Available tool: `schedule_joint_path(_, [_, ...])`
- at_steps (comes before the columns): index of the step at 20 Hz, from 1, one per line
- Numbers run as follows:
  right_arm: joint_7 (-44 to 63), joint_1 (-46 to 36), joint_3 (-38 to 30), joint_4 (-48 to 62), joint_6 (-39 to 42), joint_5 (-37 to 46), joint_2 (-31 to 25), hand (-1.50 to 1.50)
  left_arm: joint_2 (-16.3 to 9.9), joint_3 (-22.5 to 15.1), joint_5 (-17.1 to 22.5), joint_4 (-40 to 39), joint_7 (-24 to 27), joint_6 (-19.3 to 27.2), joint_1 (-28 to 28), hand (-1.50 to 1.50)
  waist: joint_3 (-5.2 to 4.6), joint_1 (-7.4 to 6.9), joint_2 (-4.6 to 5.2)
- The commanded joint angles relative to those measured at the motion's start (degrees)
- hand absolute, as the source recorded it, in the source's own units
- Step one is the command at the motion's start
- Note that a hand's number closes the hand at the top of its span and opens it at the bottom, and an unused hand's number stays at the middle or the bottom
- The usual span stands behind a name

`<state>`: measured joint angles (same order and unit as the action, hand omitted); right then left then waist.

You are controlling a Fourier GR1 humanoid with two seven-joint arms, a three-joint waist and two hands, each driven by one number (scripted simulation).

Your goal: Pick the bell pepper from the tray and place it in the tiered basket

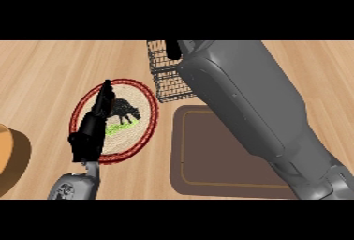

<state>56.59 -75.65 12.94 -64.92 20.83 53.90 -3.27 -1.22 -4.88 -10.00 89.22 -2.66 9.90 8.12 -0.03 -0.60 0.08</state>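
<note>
The brown tray [207, 154] lies on the counter at centre right with nothing showing on its bare part. The black wire tiered basket [166, 79] stands just beyond it at the top. My right forearm [249, 103] stretches across the tray to the basket. Only a dark sliver of my right hand [173, 48] shows above the basket's wires. No bell pepper is visible anywhere; the forearm hides the space under it. My left hand [93, 124] is open, fingers straight and edge-on, over a round plate.
The round plate [143, 101] has a red rim and a dark animal picture, left of the tray. A tan wooden object [10, 157] pokes in at the left edge. Bare wooden counter [41, 70] spreads at the upper left.
</note>
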Motion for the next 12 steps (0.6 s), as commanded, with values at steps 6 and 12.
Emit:
schedule_joint_path(6, [-0.3,1.9,-7.8,11.5,-11.2,2.4,-0.1,1.50,0.6,-1.6,-0.5,2.7,-0.9,0.5,-1.0,0.00,0.02,-0.78,0.29])
schedule_joint_path(12, [-3.9,4.8,-13.4,9.4,-17.3,-2.1,2.0,-1.50,0.2,-0.3,-0.4,-1.7,2.9,0.4,-1.5,0.00,0.02,0.16,0.09])
